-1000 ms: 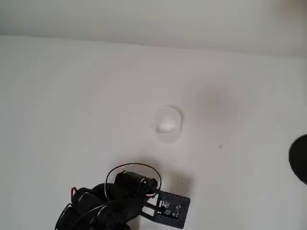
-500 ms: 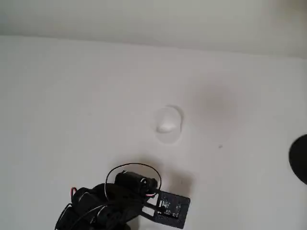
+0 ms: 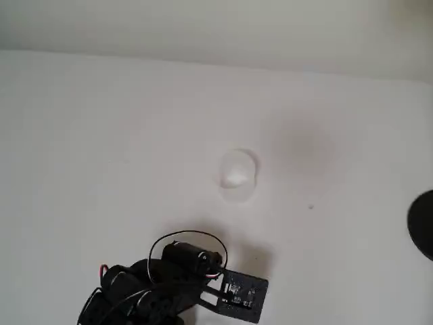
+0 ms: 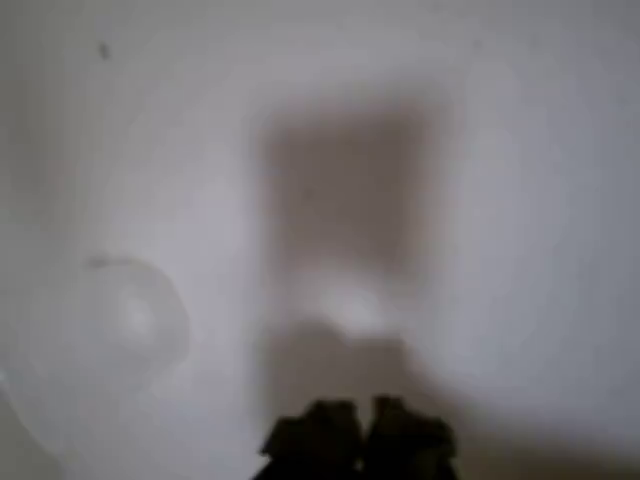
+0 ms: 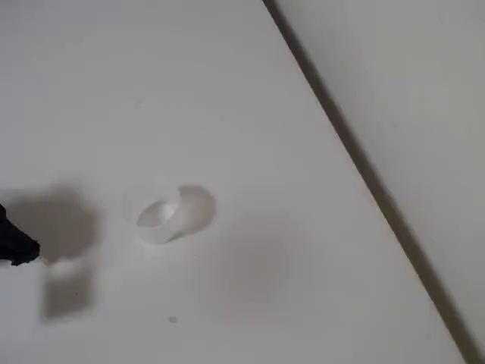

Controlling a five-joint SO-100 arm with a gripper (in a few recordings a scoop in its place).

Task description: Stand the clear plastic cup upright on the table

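While the black robot arm (image 3: 162, 288) sits low at the bottom left of the overhead view, the small clear plastic cup (image 3: 237, 175) rests alone near the centre of the wide white matte table (image 3: 101, 135), well apart from the arm and untouched. In the fixed view the cup (image 5: 173, 213) lies left of centre; whether it is tipped on its side or upright I cannot tell for sure, though its round rim seems to face sideways. A black tip of the arm (image 5: 15, 244) pokes in at the left edge there, beside a grey shadow. In the blurry wrist view the gripper (image 4: 358, 432) shows at the bottom centre with its two dark fingertips pressed together, clenched on nothing, and the cup (image 4: 125, 320) is a faint whitish outline at lower left. A dark round object (image 3: 422, 225) is cut off by the right edge of the overhead view. A pale grey wall (image 3: 203, 27) runs along the top.
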